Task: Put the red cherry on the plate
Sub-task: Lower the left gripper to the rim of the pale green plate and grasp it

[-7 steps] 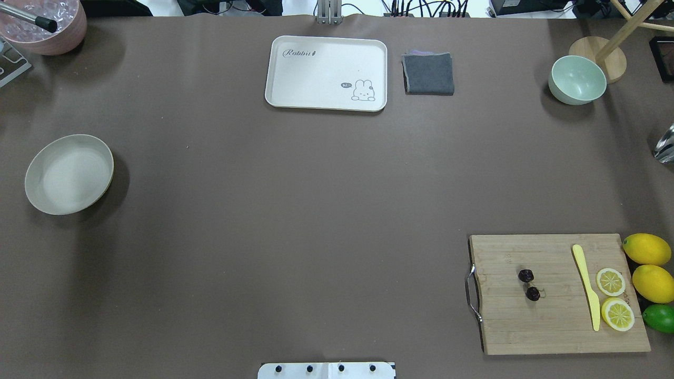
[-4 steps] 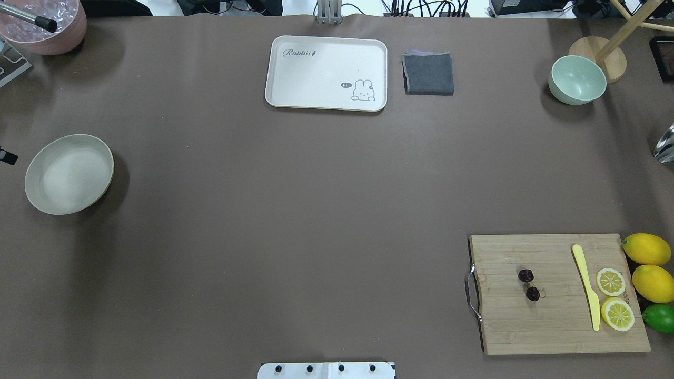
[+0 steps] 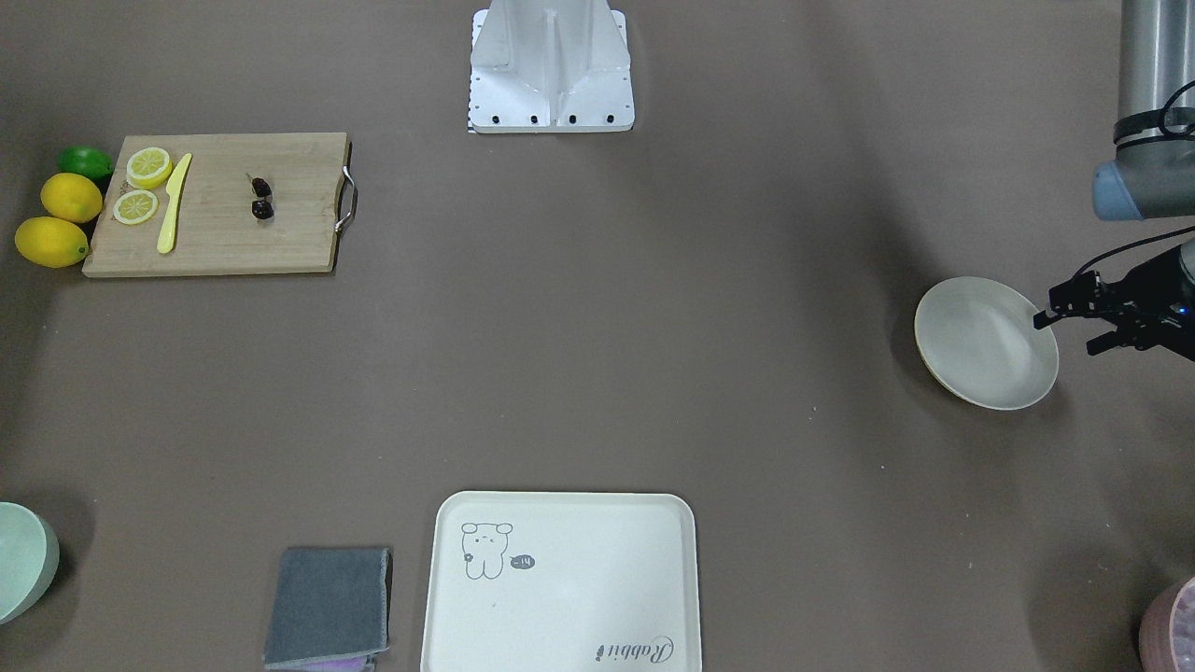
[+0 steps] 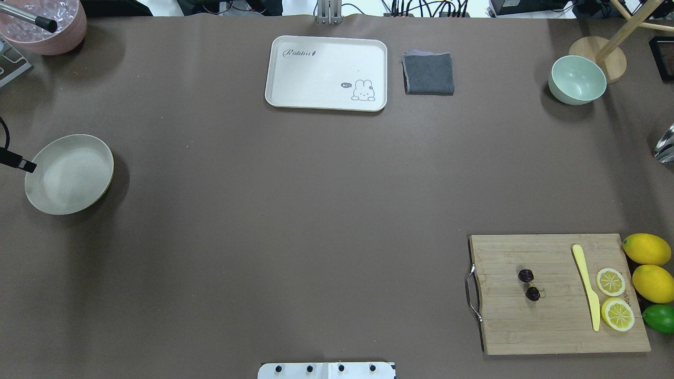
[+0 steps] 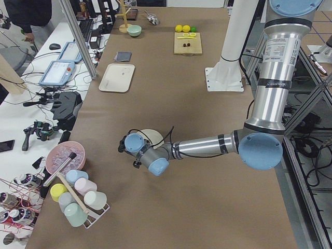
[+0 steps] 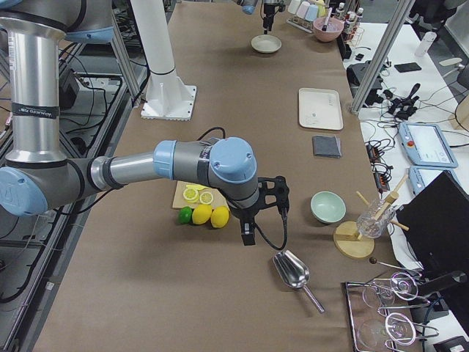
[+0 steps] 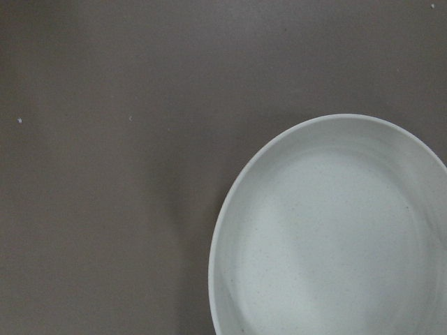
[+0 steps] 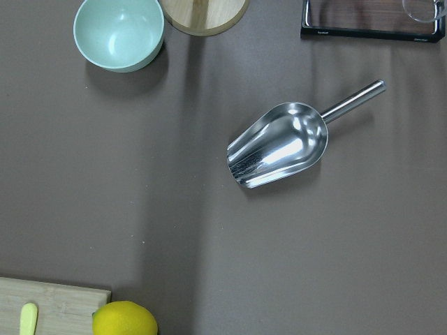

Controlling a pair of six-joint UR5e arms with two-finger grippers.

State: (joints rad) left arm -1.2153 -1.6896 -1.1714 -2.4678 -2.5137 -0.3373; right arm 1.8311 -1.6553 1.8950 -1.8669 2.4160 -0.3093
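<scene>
Two joined dark fruits, the red cherry, lay on the bamboo cutting board, well apart from the cream plate. The left hand hovered, fingers spread, at the plate's rim. Overhead view: the same layout. Right-side view: the right hand hung near the lemons; I could not tell its spread.

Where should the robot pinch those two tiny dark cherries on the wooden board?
I'd come straight down and pinch one round fruit of the red cherry; its stems look too thin to hold. It lies flat on the cutting board, with bare wood all around and clear of the yellow knife.
</scene>
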